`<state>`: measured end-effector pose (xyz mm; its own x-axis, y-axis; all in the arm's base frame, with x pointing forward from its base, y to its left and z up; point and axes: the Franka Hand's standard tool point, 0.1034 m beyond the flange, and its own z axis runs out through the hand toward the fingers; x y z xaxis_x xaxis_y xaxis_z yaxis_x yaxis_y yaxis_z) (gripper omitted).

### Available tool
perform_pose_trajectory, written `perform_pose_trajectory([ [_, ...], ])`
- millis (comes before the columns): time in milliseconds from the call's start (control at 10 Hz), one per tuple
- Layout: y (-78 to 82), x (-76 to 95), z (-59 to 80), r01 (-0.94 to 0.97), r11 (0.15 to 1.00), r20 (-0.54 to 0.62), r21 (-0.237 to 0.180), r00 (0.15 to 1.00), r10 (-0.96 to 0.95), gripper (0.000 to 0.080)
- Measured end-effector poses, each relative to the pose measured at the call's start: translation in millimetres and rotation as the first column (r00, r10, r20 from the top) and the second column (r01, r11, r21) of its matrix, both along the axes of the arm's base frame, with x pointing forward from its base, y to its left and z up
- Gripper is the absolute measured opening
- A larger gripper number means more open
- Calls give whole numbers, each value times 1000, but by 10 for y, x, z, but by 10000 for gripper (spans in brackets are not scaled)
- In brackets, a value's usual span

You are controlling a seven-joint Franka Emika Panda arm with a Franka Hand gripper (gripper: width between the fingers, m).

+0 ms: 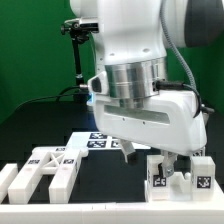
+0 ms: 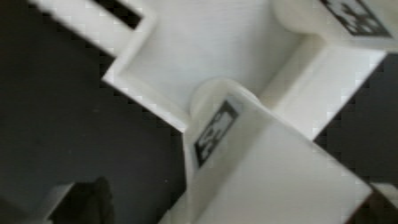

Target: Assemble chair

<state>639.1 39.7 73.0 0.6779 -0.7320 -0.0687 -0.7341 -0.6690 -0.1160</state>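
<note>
Fingers (image 2: pixel 80 200) look spread either side of the tagged chair slab (image 2: pixel 267 175), though the wrist view's blurry, low over the chair pieces (image 1: pixel 160 174) on the counter (image 1: pixel 110 175) at the exterior view's right, so I'd lift straight up, slowly, without nudging them.

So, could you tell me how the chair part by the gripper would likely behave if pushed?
The chair part looks like chunky solid blocks, so it is probably stiff, not floppy. Its flat faces and square edges suggest sliding, not rolling. It seems to stand upright on the table, so a high push might tip it.
</note>
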Motion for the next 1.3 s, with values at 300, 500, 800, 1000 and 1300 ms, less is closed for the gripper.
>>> perform_pose_trajectory([
  [300, -6, -77, -4, -219, 975, 48, -29, 974, 220, 649],
  [500, -18, -87, -24, -377, 925, 57, -52, 923, 380, 649],
  [800, 50, -149, -79, -621, 780, 57, -75, 778, 625, 649],
  [1000, 46, -150, -81, -581, 811, 53, -71, 809, 585, 525],
  [1300, 49, -149, -82, -378, 925, 37, -51, 924, 380, 283],
])
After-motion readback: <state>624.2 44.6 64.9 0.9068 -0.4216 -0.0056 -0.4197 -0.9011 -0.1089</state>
